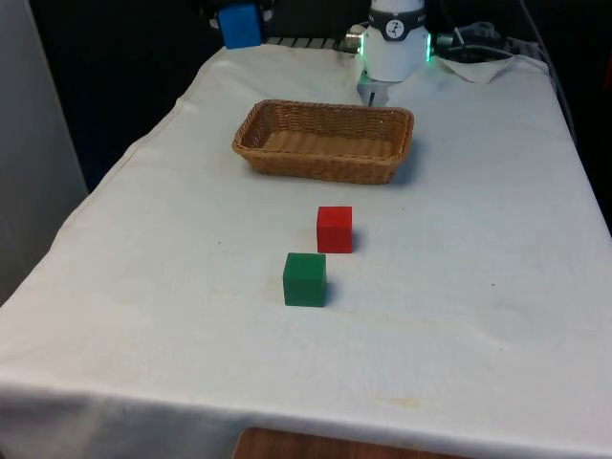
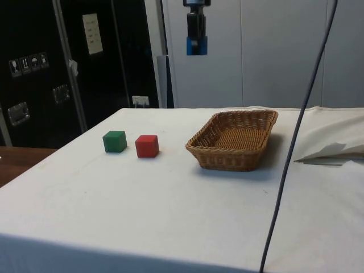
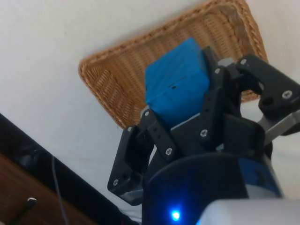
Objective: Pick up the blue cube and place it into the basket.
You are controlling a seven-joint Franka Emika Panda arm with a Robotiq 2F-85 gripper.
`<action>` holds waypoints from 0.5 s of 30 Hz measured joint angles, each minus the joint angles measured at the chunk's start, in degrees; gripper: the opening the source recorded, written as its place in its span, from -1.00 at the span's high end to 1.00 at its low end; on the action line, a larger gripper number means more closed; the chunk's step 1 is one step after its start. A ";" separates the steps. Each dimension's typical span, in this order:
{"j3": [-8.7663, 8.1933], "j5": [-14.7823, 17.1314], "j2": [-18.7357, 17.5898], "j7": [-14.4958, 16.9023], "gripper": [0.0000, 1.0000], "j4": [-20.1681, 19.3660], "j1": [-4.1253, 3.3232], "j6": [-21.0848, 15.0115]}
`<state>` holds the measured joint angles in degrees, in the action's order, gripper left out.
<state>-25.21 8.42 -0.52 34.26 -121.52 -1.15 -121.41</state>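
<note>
My gripper (image 1: 239, 17) is shut on the blue cube (image 1: 239, 26) and holds it high in the air. In the side view the blue cube (image 2: 197, 45) hangs from the gripper (image 2: 196, 38) well above the table, over the far end of the basket (image 2: 234, 139). The wrist view has the blue cube (image 3: 177, 83) clamped between the black fingers (image 3: 154, 129), with the wicker basket (image 3: 140, 70) far below. In the front view the cube sits high above the basket's left end.
A red cube (image 1: 335, 229) and a green cube (image 1: 305, 279) stand on the white cloth in front of the basket. A crumpled white cloth (image 1: 483, 65) lies at the far right. A dark cable (image 2: 296, 136) hangs across the side view.
</note>
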 measured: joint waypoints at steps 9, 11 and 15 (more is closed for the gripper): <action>-0.29 -2.58 3.09 -0.74 0.99 -3.04 0.11 1.38; -0.40 -3.38 3.78 -0.97 0.99 -3.84 0.17 1.43; -0.63 -4.87 5.16 -1.49 0.99 -5.21 0.23 1.43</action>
<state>-25.84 3.55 4.64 32.77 -126.74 -0.92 -119.98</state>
